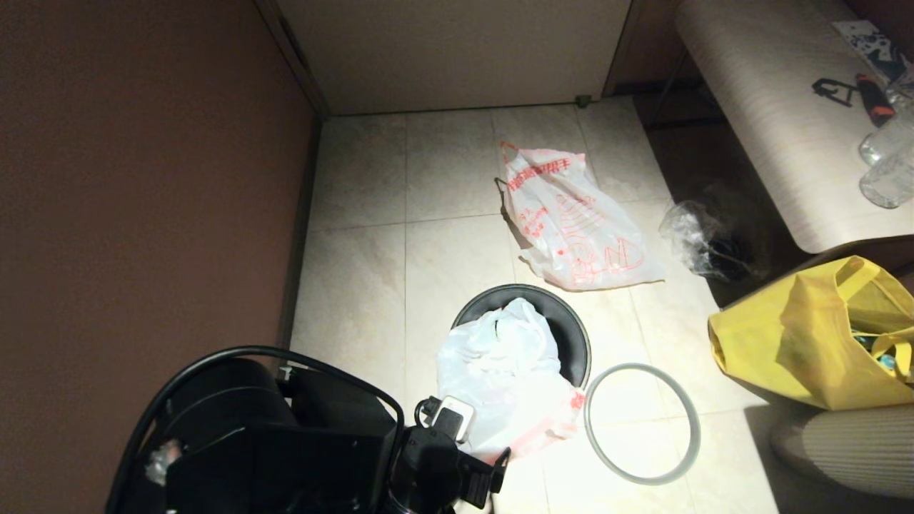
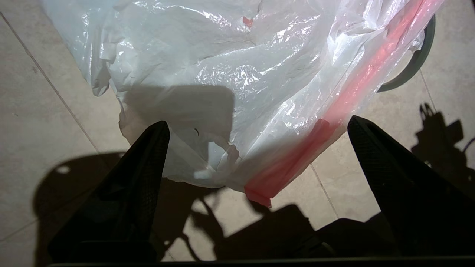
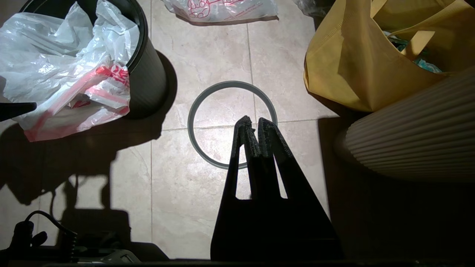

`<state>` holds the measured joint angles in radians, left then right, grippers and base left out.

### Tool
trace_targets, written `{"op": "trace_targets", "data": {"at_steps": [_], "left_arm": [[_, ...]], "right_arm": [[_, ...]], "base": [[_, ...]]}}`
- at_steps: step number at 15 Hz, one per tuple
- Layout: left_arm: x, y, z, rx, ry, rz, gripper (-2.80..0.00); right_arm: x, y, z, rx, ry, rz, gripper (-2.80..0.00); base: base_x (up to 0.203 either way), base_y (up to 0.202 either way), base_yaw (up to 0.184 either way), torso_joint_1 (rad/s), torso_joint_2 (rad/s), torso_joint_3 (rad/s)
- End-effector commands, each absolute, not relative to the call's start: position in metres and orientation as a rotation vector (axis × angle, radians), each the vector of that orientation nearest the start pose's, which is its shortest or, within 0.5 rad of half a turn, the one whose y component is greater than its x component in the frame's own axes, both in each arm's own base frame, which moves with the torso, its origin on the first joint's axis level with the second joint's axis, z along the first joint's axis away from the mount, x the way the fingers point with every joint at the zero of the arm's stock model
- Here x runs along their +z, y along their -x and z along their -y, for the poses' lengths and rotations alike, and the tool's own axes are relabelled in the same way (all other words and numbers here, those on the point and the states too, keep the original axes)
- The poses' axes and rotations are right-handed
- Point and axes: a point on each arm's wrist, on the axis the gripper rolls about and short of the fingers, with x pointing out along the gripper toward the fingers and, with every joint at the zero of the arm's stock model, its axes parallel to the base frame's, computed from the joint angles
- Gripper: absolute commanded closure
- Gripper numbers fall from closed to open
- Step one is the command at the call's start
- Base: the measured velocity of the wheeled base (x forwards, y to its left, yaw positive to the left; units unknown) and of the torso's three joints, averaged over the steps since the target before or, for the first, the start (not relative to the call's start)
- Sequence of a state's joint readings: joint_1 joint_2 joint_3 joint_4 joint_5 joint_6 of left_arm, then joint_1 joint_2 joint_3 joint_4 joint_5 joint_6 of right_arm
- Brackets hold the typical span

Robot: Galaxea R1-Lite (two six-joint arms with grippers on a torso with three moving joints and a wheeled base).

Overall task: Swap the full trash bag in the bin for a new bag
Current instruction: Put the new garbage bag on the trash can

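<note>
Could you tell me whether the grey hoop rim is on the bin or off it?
Off: the grey hoop rim lies flat on the floor tiles beside the bin.

Surface: pale tiled floor (image 1: pixel 443 178) | On it: black bin (image 1: pixel 568 335), grey hoop (image 1: pixel 640 422) beside it, red-printed white bag (image 1: pixel 578 221) further off, yellow tote (image 1: pixel 807 335), small clear bag (image 1: pixel 689 235)

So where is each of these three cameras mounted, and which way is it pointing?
Head view: from the robot's head, looking down at the tiled floor, the bin, the printed bag and the yellow tote; the left arm's dark bulk shows at the bottom.
Left wrist view: behind the left gripper, whose open fingers frame the cloudy bag.
Right wrist view: behind the shut right gripper, over the grey hoop.
Shared: all three show the cloudy bag and the hoop.
</note>
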<state>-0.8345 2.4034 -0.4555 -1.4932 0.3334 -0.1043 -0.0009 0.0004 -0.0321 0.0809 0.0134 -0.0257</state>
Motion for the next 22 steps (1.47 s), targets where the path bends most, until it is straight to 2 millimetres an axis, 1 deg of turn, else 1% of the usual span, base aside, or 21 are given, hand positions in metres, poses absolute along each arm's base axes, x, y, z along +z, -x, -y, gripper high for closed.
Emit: {"op": "trace_targets", "data": {"at_steps": [1, 4, 7, 8, 16, 19, 21, 22], "left_arm": [[-0.036, -0.221, 0.235, -0.471, -0.148, -0.404, -2.80], [-0.043, -0.228, 0.241, -0.472, -0.152, -0.408, -2.80], [-0.043, -0.235, 0.249, -0.474, -0.151, -0.408, -2.80], [-0.042, -0.235, 0.249, -0.474, -0.148, -0.404, 0.00], [-0.038, -0.236, 0.244, -0.466, -0.140, -0.403, 0.00], [-0.028, -0.235, 0.239, -0.457, -0.128, -0.388, 0.00], [-0.012, -0.231, 0.234, -0.459, -0.114, -0.366, 0.00], [-0.001, -0.229, 0.232, -0.462, -0.101, -0.345, 0.00]], "right_arm": [[0.076, 0.025, 0.000, 0.013, 0.026, -0.049, 0.00], [0.076, 0.025, 0.000, 0.013, 0.026, -0.049, 0.00], [0.076, 0.025, 0.000, 0.013, 0.026, -0.049, 0.00], [0.076, 0.025, 0.000, 0.013, 0.026, -0.049, 0.00], [0.076, 0.025, 0.000, 0.013, 0.026, -0.049, 0.00], [0.076, 0.025, 0.000, 0.013, 0.026, -0.049, 0.00], [0.076, 0.025, 0.000, 0.013, 0.026, -0.049, 0.00], [0.076, 0.025, 0.000, 0.013, 0.026, -0.049, 0.00]], "base": [[0.000, 0.000, 0.000, 0.000, 0.00, 0.000], [0.000, 0.000, 0.000, 0.000, 0.00, 0.000], [0.000, 0.000, 0.000, 0.000, 0.00, 0.000], [0.000, 0.000, 0.000, 0.000, 0.00, 0.000], [0.000, 0.000, 0.000, 0.000, 0.00, 0.000], [0.000, 0.000, 0.000, 0.000, 0.00, 0.000], [0.000, 0.000, 0.000, 0.000, 0.00, 0.000], [0.000, 0.000, 0.000, 0.000, 0.00, 0.000]]}}
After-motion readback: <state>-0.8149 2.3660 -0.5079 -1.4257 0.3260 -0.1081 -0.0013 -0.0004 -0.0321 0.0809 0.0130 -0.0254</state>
